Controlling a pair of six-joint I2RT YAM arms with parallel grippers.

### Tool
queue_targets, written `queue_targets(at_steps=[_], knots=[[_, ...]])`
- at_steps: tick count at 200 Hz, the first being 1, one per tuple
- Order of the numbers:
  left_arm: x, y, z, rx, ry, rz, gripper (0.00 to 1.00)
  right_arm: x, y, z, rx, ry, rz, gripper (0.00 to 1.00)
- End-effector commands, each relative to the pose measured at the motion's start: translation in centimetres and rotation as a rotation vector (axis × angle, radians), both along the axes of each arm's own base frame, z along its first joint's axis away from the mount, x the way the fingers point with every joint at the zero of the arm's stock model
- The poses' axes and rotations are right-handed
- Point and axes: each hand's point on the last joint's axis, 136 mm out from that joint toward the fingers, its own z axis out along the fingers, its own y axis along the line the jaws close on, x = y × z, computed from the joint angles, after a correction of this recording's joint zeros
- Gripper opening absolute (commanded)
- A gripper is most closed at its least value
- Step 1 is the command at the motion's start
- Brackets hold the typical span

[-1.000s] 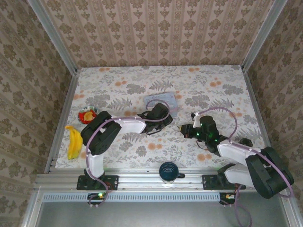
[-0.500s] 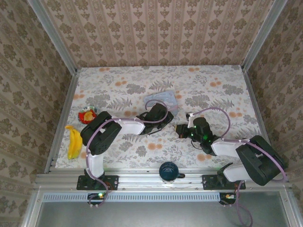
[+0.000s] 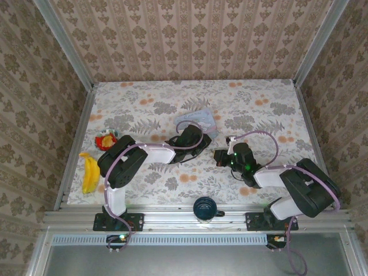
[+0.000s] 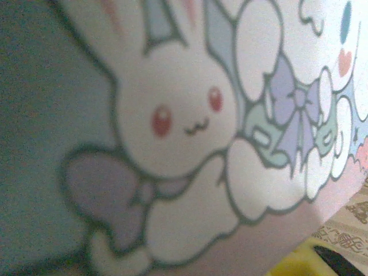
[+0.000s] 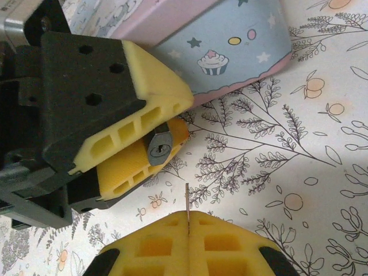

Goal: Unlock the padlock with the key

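Padlock [image 5: 159, 147] clamped in left gripper [image 5: 177, 119], key [image 5: 187, 199] pinched in right gripper [image 5: 188, 218], above the floral-print table [image 5: 276, 144].

My left hand [image 5: 172, 123] pinches the small dark padlock [image 5: 159, 147], keyhole facing my right hand [image 5: 188, 217], whose thin key [image 5: 187, 200] sits just short.
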Motion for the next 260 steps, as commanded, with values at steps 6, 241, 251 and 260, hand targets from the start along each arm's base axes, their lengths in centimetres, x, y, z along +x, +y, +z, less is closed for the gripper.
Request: queue_targets(at_steps=[6, 241, 251, 260], knots=[[-2.4, 0.2, -3.5, -0.001, 0.165, -0.022, 0.01, 1.4, 0.7, 1.7, 0.043, -0.067, -0.013, 0.00], [-2.5, -0.3, -3.8, -0.027, 0.187, -0.033, 0.01, 2.9, 0.9, 3.9, 0.063, -0.147, -0.040, 0.00], [-2.6, -0.4, -3.9, -0.029, 0.190, -0.034, 0.01, 3.0, 0.8, 4.0, 0.063, -0.153, -0.044, 0.00], [-2.6, -0.4, -3.9, -0.031, 0.191, -0.034, 0.01, 3.0, 0.8, 4.1, 0.063, -0.159, -0.047, 0.00]])
